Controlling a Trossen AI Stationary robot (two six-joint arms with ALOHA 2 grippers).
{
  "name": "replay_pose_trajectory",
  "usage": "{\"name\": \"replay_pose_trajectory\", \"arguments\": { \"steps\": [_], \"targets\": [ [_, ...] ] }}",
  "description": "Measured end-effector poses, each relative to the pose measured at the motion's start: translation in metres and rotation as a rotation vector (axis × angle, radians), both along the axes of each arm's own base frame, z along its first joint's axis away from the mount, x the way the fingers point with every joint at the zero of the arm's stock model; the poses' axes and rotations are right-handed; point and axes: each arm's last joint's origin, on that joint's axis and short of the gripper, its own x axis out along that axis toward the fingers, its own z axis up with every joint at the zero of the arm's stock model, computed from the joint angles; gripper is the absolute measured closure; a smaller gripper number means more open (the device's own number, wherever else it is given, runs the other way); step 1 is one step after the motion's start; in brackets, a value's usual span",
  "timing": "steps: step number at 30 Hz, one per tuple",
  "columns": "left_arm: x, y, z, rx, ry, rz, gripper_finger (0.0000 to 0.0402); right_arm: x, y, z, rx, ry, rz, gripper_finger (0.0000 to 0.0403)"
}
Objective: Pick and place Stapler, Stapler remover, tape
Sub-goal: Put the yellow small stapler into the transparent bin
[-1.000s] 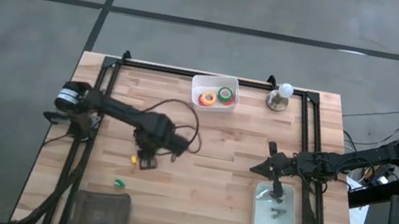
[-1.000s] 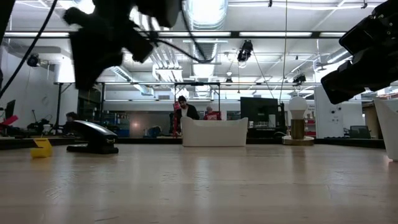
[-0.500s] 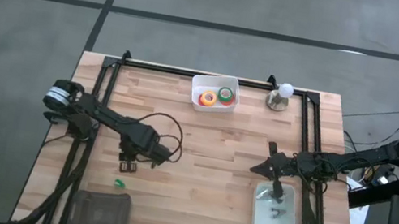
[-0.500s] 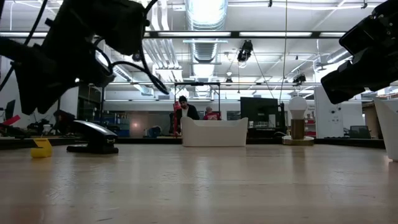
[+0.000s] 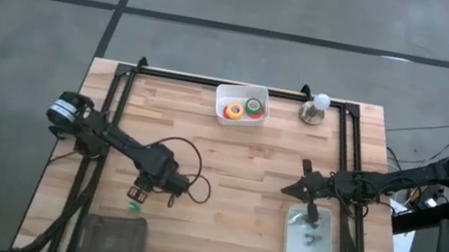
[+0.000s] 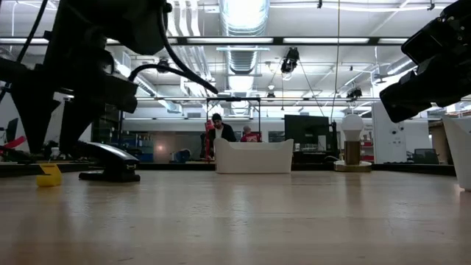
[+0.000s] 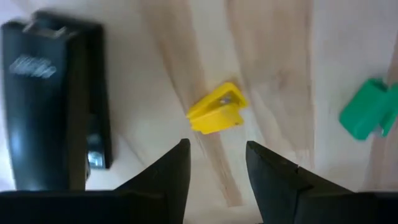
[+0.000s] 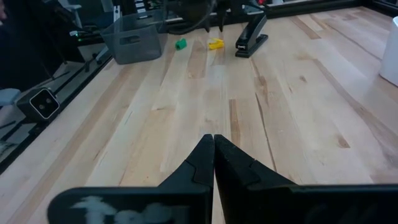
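Hovering, left gripper [image 7: 216, 163] fingers spread above small yellow staple remover [image 7: 216, 116] beside black stapler [image 7: 55, 102].

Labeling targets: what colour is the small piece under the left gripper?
Yellow piece; the left wrist view shows it best.

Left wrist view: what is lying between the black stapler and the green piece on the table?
A small yellow piece lies on bare wood between the black stapler and the green piece, above the open left gripper.

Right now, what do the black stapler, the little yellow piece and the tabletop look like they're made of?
Stapler: likely glossy black plastic, with a soft sheen. Yellow piece: probably moulded plastic, uniformly bright. Tabletop: butcher-block wood, with visible strips and grain, apparently sealed.
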Motion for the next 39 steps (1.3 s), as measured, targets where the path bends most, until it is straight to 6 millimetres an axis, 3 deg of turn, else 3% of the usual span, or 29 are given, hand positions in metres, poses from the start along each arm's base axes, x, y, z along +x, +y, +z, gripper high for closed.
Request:
{"name": "replay_pose_trajectory", "arguments": {
  "steps": [7,21,39],
  "targets": [
    [0.0,-0.004,-0.01,-0.017,-0.043,-0.159,0.0254,0.0,0.0,0.0,0.0,0.0,0.0,0.0394],
    [-0.008,-0.001,-0.035,-0.009,-0.076,-0.187,0.0262,0.0,0.0,0.0,-0.004,-0.001,0.0,0.0394],
    [-0.008,-0.002,-0.036,0.007,-0.099,0.067,0.0325,0.0,-0.001,0.0,-0.011,-0.002,-0.024,0.0394]
  ]
}}
